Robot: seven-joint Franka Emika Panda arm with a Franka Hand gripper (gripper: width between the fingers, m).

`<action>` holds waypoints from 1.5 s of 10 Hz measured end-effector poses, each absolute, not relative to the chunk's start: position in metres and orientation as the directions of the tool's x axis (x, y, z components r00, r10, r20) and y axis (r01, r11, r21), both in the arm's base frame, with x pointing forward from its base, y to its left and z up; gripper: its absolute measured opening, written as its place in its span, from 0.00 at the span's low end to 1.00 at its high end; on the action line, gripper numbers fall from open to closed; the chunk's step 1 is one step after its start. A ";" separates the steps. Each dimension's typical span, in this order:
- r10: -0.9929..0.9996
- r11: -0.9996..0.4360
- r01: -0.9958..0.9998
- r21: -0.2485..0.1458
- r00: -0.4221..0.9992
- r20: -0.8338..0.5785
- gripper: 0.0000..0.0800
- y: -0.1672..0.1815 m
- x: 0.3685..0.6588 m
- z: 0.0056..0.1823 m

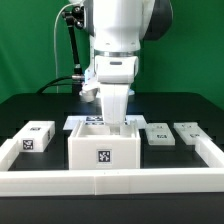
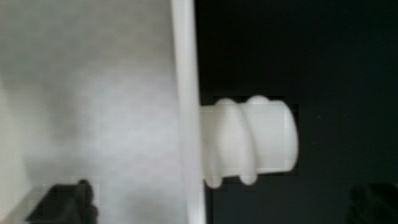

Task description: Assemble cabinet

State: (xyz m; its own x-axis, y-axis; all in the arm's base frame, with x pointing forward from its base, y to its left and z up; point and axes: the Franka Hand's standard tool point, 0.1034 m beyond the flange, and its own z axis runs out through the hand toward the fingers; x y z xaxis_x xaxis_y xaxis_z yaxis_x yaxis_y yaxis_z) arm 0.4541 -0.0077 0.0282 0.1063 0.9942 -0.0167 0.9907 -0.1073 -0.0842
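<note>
While you are watching from the exterior view, the cabinet (image 1: 103, 152) is sitting upright on the black table (image 1: 170, 108), in the middle and just behind the front rail of the white frame (image 1: 110, 183). Its open top is facing up, its tagged face is pointing toward the camera, and its long axis is running across the view from side to side. The arm is hanging straight above it, with the gripper (image 2: 222, 205) reaching down into the open top. In the wrist view its dark fingertips (image 2: 64, 203) are sitting far apart, so the pincer is spread, with a white cabinet wall (image 2: 107, 110) running between them and nothing pinched. A ribbed white peg (image 2: 253, 140) is sticking out of that wall over the dark surface, though the picture is blurred. On the exterior view's left a small tagged block (image 1: 36, 138) is lying inside the frame, and on the right two flat white panels (image 1: 158, 135) (image 1: 188, 132) are lying side by side. The marker board (image 1: 86, 122) is peeking out behind the cabinet. A green backdrop (image 1: 30, 50) is closing off the room.
</note>
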 end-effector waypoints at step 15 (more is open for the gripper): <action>0.998 -0.061 0.996 -0.061 0.062 0.009 0.05 0.024 0.477 0.028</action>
